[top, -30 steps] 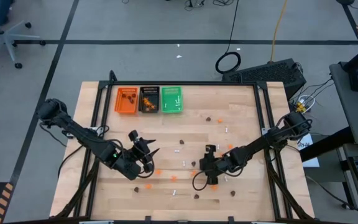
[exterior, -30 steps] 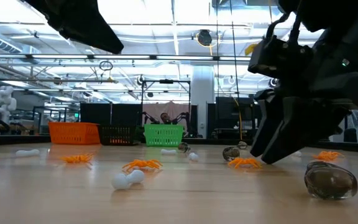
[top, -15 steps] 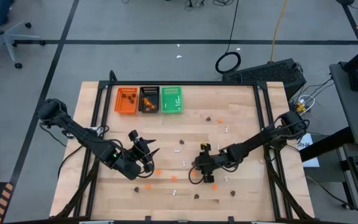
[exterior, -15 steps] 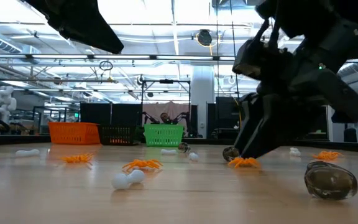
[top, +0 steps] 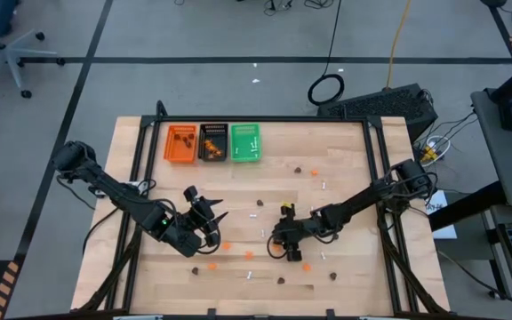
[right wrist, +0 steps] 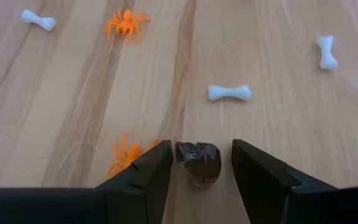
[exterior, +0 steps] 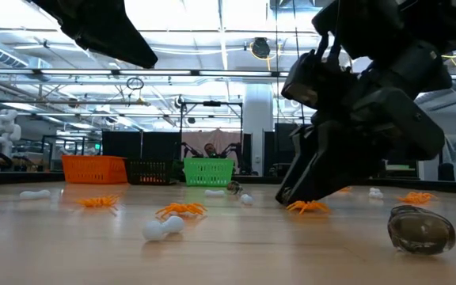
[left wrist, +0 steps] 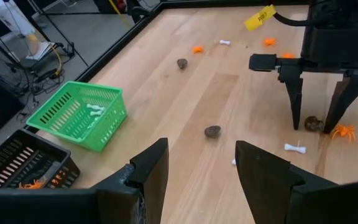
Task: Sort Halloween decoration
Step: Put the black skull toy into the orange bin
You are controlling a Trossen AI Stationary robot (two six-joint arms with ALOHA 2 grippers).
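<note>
Tiny orange spiders (right wrist: 127,23), white bones (right wrist: 229,93) and dark brown blobs (left wrist: 212,130) lie scattered on the wooden table. My right gripper (right wrist: 199,152) is open and low over the table's middle (top: 276,246). Its fingers stand on either side of a dark brown blob (right wrist: 199,162) that rests on the wood, with an orange spider (right wrist: 124,157) just beside it. In the left wrist view the same blob (left wrist: 314,123) shows between those fingers. My left gripper (left wrist: 197,168) hovers open over the near left part of the table (top: 204,218), with nothing between its fingers.
Three small trays stand in a row at the far left: orange (top: 181,143), black (top: 213,142) and green (top: 245,142), the green one holding white bones (left wrist: 94,110). Another brown blob (exterior: 422,229) and a bone (exterior: 163,228) lie near the front edge.
My right gripper has moved toward the table's left edge and down, tipping its fingers less steeply toward the wood, and now straddles the dark brown blob. The trinkets lie where they were.
</note>
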